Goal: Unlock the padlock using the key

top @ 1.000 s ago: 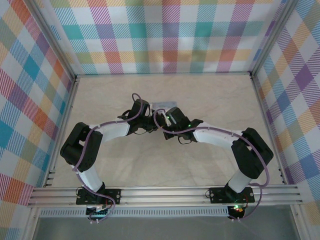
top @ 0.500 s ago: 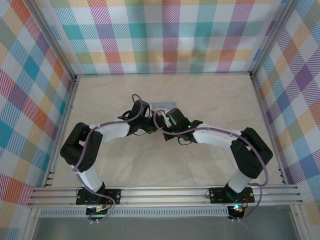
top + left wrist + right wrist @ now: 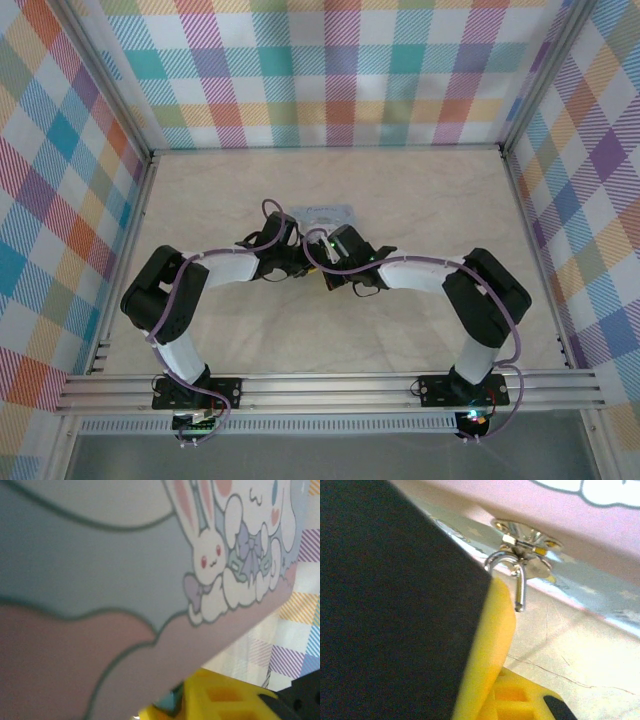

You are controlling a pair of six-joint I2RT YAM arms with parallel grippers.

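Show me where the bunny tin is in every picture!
Top external: the bunny tin is a small pale rectangle near the middle of the table.
Left wrist: the tin is huge, covering the upper left.
Right wrist: the tin runs along the top edge.
Shared landmark: its pink cloud band, in both wrist views.

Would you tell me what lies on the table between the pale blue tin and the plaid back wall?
Nothing: the top view shows bare table between the tin and the back wall.
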